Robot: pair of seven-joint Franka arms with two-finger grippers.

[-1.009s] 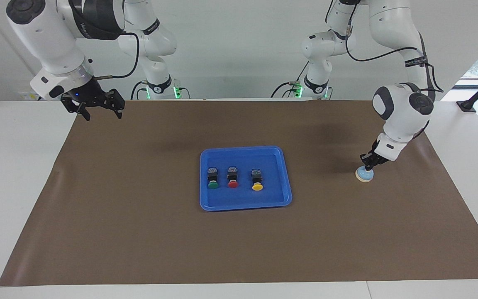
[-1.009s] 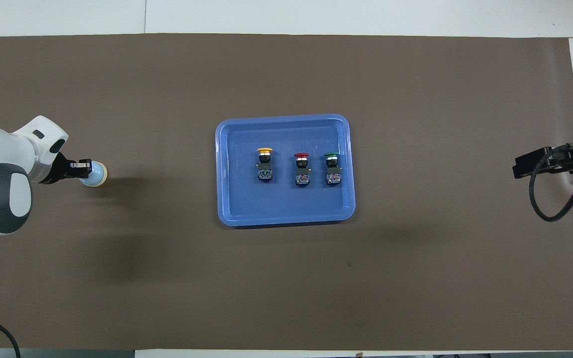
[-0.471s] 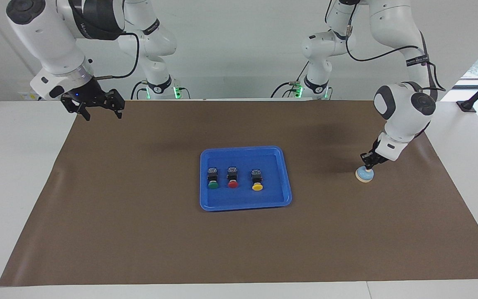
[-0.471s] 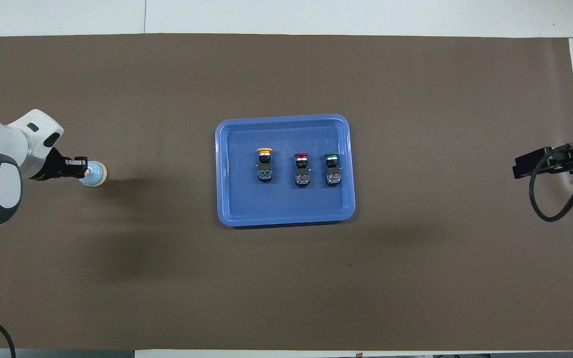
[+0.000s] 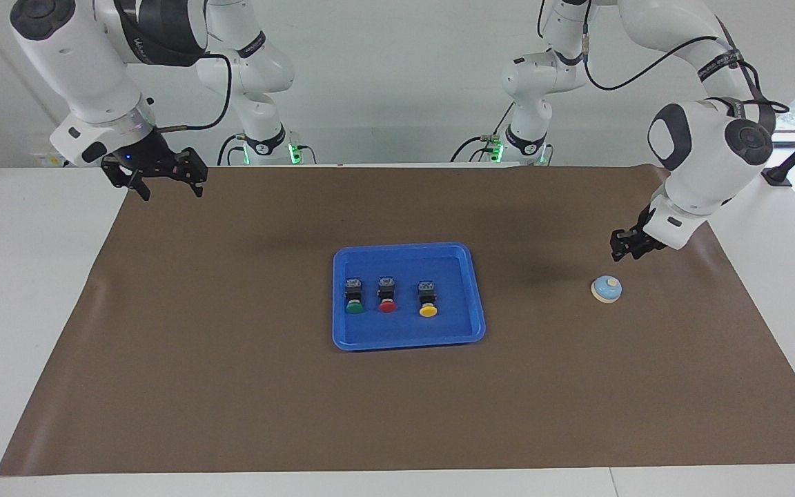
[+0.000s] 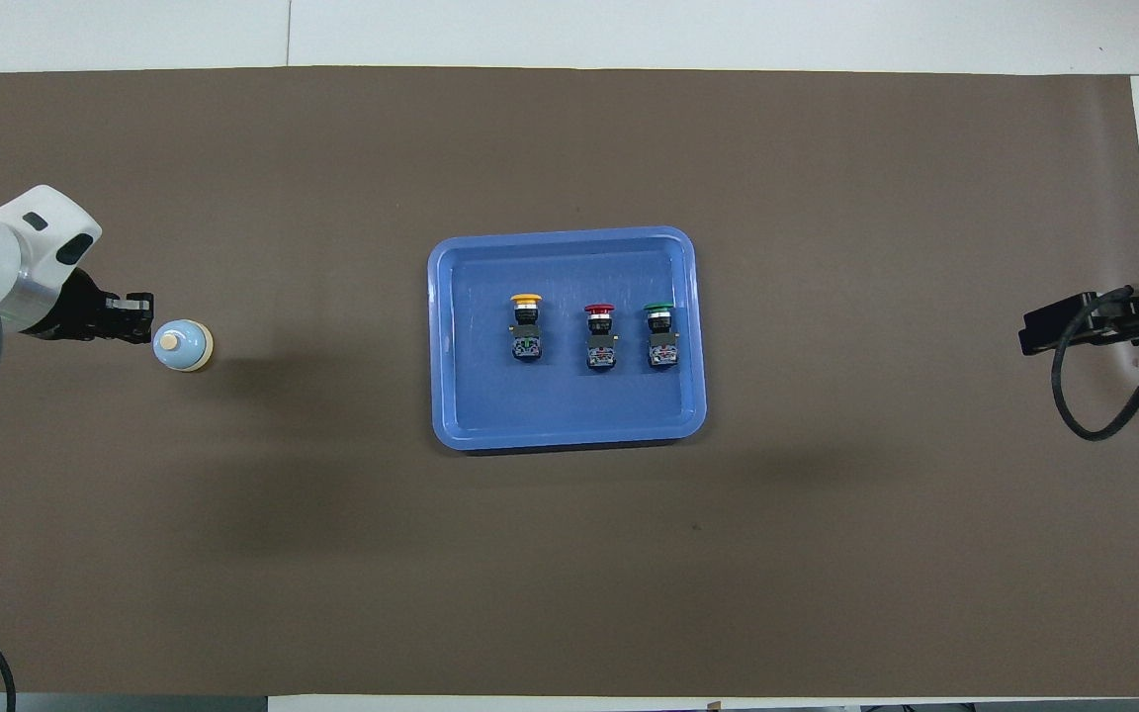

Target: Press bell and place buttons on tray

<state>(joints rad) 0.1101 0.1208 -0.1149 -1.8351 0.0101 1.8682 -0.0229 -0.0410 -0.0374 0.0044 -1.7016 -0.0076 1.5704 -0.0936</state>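
Fingers of the left gripper (image 5: 624,250) are partly open, holding nothing, raised clear above the bell (image 5: 606,289) (which sits on the brown mat (image 5: 232,386) toward the left arm's end). The right gripper (image 5: 166,181) hangs with its fingers spread and empty over the mat's edge by its own base, waiting; overhead its tips are cut off. Farther out, the blue tray (image 5: 475,297) holds green button (image 5: 354,296), red button (image 5: 387,295) and yellow button (image 5: 427,299) in a row.
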